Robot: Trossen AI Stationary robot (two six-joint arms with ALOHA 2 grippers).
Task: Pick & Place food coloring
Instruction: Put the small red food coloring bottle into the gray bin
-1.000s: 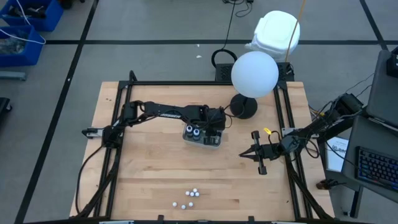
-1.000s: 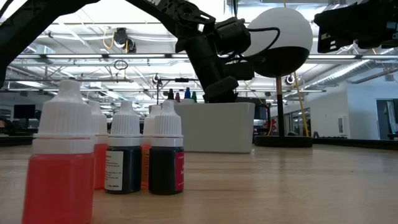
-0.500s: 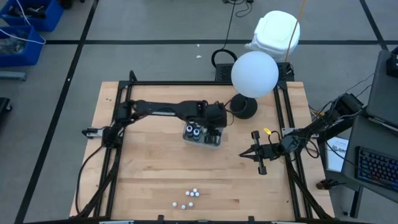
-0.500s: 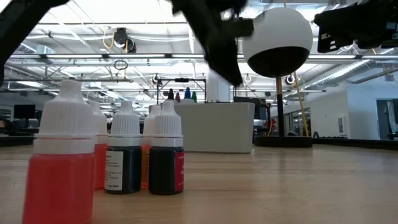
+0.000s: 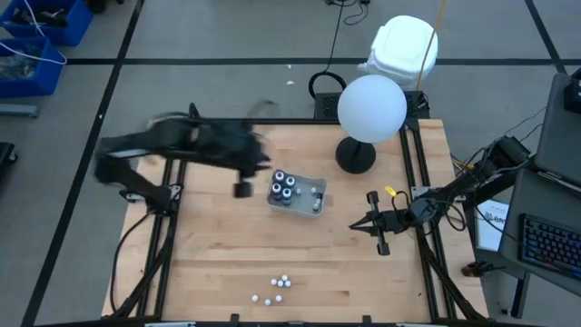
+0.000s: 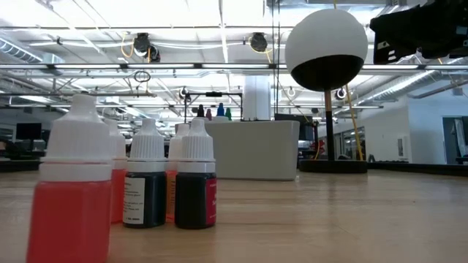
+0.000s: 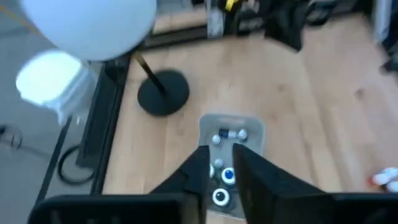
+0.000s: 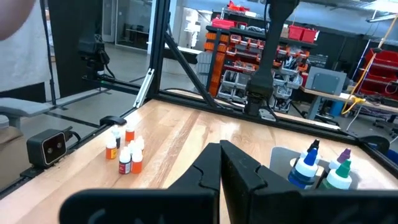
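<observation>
The food coloring shows in two groups. Several dark round bottles [image 5: 283,185] with white caps and differently coloured tips stand in a shallow grey tray [image 5: 311,205] mid-table. Several tiny white-capped bottles [image 5: 277,289], some red or orange, stand near the table's near edge and fill the low view [image 6: 146,186]. My left gripper [image 5: 243,188] hangs high, left of the tray; in its wrist view its fingers [image 7: 221,152] stand slightly apart and hold nothing. My right gripper [image 5: 354,226] is shut and hovers right of the tray, also holding nothing [image 8: 221,147].
A white globe lamp [image 5: 371,107] stands on a black round base [image 5: 355,156] just beyond the tray. A white bin [image 5: 404,45] sits on the floor past the far edge. Black frame rails [image 5: 172,227] run along the table's sides. Bare wood lies between the tray and the tiny bottles.
My left gripper has risen quickly out of the tray and pulled back toward the table's left edge, leaving the low view. The tray and its bottles stay where they were, and more of them show now.
</observation>
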